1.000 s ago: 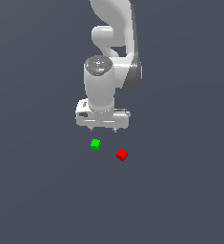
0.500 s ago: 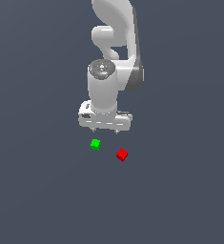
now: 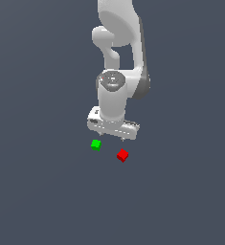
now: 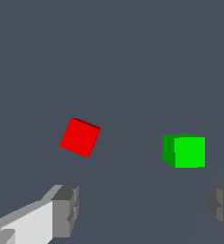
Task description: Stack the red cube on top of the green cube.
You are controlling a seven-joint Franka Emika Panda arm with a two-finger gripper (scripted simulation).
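The red cube (image 3: pixel 122 155) lies on the grey floor, to the exterior view's right of the green cube (image 3: pixel 95 144). The two cubes are apart, about a cube's width or two between them. My white gripper (image 3: pixel 111 138) hangs above and just behind them, fingers spread, holding nothing. In the wrist view the red cube (image 4: pixel 80 137) and the green cube (image 4: pixel 185 150) both lie ahead of the open fingertips (image 4: pixel 66 209), untouched.
A plain dark grey floor (image 3: pixel 47 191) surrounds the cubes. The white arm (image 3: pixel 118 57) rises behind the gripper.
The gripper has moved slightly down and toward the cubes. The cubes have not moved.
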